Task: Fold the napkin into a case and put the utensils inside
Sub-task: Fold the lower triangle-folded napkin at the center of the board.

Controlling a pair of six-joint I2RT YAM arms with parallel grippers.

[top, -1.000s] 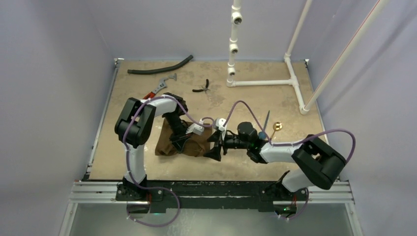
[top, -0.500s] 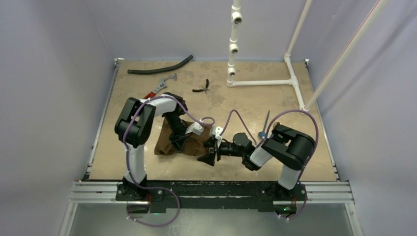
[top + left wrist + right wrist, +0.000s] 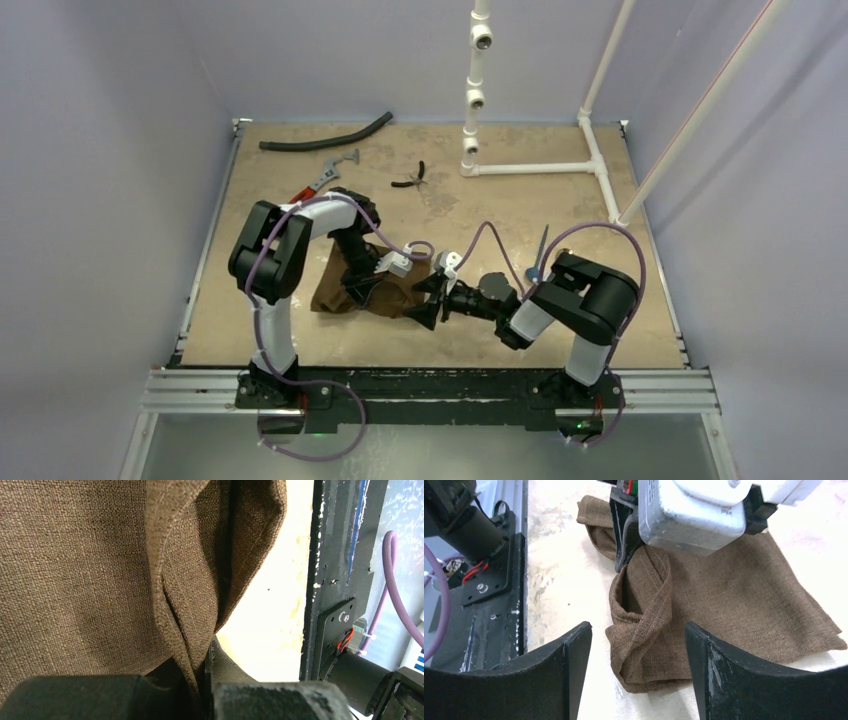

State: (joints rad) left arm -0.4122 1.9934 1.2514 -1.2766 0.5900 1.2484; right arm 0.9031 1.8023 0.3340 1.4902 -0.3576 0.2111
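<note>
So the napkin (image 3: 734, 595) is on the desk (image 3: 520, 200) half folded. Most of it lies flat, but its near side is rolled up into a lumpy ridge. The left hand (image 3: 205, 680) is pressed together on that ridge, pinching a doubled hem right at the napkin's near edge. The right hand (image 3: 638, 630) is spread wide and low, with a finger on either side of the ridge's free end, and as far as I can see it isn't touching the cloth. The utensils (image 3: 541, 252) are well off to the right of the napkin, just behind the right forearm, so they're nowhere near going in yet.

My read is that this is mid-fold and the right hand is lining up to grab that loose end. I'd come in a bit deeper so both layers of the roll sit between the fingers, not just the top hem, and then close down low. The left pinch should act as the anchor while the right drags the fold flat across the napkin. Go slow, because a coarse weave like this probably slips and unrolls easily. A crooked fold would leave a pocket too sloppy to hold the utensils.
</note>
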